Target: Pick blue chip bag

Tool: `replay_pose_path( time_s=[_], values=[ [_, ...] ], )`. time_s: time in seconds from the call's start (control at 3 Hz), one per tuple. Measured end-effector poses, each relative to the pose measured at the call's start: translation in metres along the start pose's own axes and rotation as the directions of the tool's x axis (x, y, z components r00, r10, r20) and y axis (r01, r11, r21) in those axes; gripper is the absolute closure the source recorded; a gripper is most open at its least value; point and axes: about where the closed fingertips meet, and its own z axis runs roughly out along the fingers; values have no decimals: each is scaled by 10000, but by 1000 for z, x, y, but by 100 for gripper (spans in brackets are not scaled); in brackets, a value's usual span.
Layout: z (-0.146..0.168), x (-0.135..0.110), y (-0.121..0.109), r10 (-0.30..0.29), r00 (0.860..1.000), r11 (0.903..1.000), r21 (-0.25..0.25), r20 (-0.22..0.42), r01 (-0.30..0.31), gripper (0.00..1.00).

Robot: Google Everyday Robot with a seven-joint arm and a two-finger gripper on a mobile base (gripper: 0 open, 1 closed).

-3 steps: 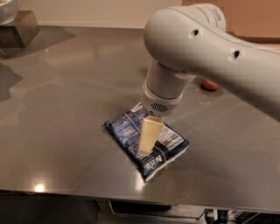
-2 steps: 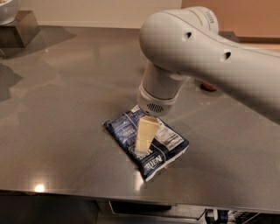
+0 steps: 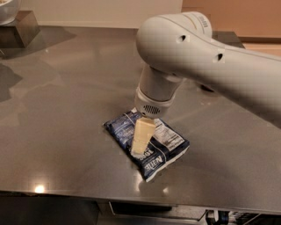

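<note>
Where the white arm (image 3: 197, 52) comes down to the surface (image 3: 66, 101), the gripper (image 3: 140, 141) is entered as standing over the middle of the blue chip bag (image 3: 169, 141), its lower end touching the foil or very nearly so.

Jaws: whether they are open or closed cannot be told; they are not yet gripping.

Blue chip bag: laid flat on the surface directly beneath the jaws and spread out to either side of them. The white label panel is shown just beside the jaws, and the lettered end lies nearer the front edge than the jaws.

Step in hand (judged): the bag is being grasped, and the lift is not yet made.

Handling notes (judged):
- A flat, crinkly bag offers little to hold, so a ridge of foil should be gathered between the jaws as they are closed.
- Light downward pressure is advised, since the smooth surface may let the bag slide away.
- The lift is best made straight up and slowly, so that a thin pinch is not lost.

Other entries:
- Dark block (image 3: 19, 30), well apart from the jaws at the far corner, with a pale bowl (image 3: 6, 9) on it.
- Dark object (image 3: 206, 88), beyond the jaws and mostly hidden by the arm; not identified.

Neither is judged to obstruct a straight lift.
</note>
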Motion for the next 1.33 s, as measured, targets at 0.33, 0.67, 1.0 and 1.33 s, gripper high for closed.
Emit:
replay_pose_path(
  time_s=[0.33, 0.67, 1.0, 1.33],
  values=[
    [6, 0, 1, 40, 10000, 9991, -417, -84, -44, 16],
    [3, -1, 2, 56, 9999, 9979, -649, -84, -61, 39],
    [-11, -4, 5, -42, 10000, 9973, -731, 18, 43, 63],
    [-32, -6, 8, -190, 9996, 9969, -766, 195, 205, 86]
  ],
)
